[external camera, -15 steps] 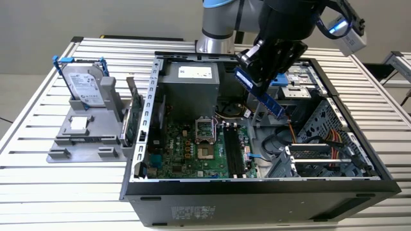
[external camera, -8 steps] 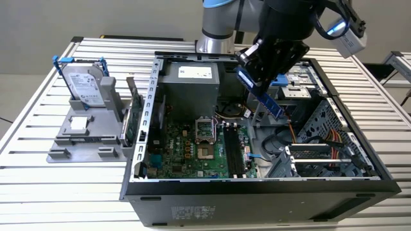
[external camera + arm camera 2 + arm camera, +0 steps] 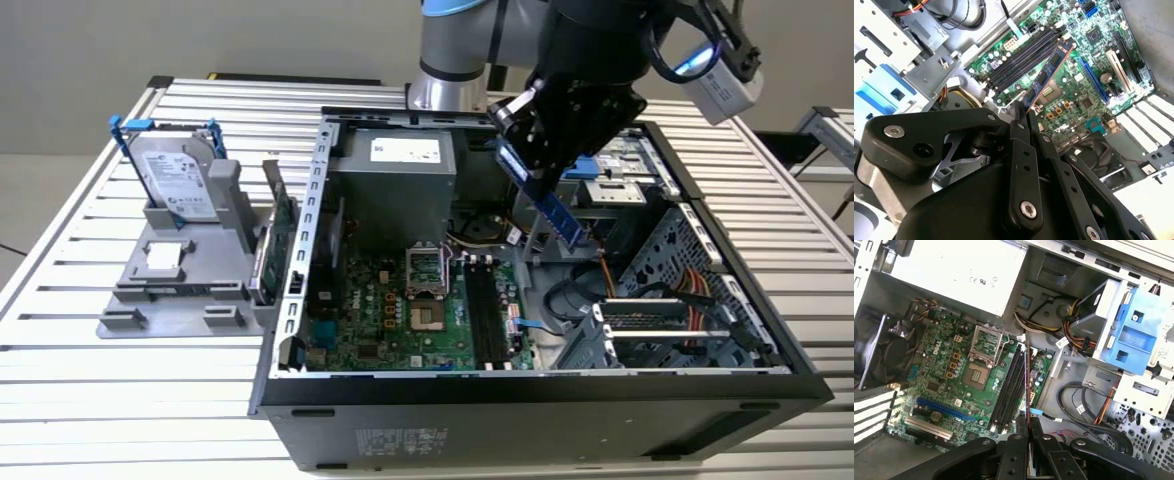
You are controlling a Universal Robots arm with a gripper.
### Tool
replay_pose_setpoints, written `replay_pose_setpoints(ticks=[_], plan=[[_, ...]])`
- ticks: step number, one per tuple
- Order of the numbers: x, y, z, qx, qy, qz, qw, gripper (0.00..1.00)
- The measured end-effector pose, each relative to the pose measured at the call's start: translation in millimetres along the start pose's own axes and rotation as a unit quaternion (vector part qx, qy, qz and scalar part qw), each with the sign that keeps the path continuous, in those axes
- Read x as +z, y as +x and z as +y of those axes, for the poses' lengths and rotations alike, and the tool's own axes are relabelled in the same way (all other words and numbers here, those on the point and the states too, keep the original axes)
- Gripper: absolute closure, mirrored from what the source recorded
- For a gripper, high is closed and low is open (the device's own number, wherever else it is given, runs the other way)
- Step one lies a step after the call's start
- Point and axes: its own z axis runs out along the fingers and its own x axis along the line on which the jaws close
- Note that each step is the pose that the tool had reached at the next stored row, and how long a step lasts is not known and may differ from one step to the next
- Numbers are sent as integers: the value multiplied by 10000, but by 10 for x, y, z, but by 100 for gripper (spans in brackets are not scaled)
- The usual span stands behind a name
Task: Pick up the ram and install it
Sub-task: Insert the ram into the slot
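The ram [image 3: 561,215] is a slim bluish stick that hangs tilted above the open computer case [image 3: 534,385], over the motherboard's right part in the exterior view. My gripper [image 3: 523,168] is shut on its middle. In the second wrist view the ram [image 3: 1049,72] juts out from my gripper [image 3: 1021,117] toward the black memory slots [image 3: 1021,60]. The first wrist view has the ram [image 3: 1026,385] edge-on, a thin line beside the memory slots [image 3: 1009,385], held by my gripper [image 3: 1027,426]. The slots [image 3: 487,310] lie well below the stick, apart from it.
At the exterior view's left, a grey fixture [image 3: 174,290] holds a silver hard drive [image 3: 180,180] with a blue bracket, and a green card [image 3: 274,250] stands by the case wall. Inside the case are the power supply [image 3: 394,165], a fan [image 3: 884,355], cables [image 3: 1079,400] and a blue drive cage [image 3: 1131,335].
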Motion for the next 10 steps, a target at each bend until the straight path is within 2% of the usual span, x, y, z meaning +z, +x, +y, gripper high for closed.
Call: replay_pose_setpoints(ticks=[5,10], plan=[[0,-2,-1,229,-2,-4,9997,100],[0,-5,-2,464,-3,-8,9989,100]])
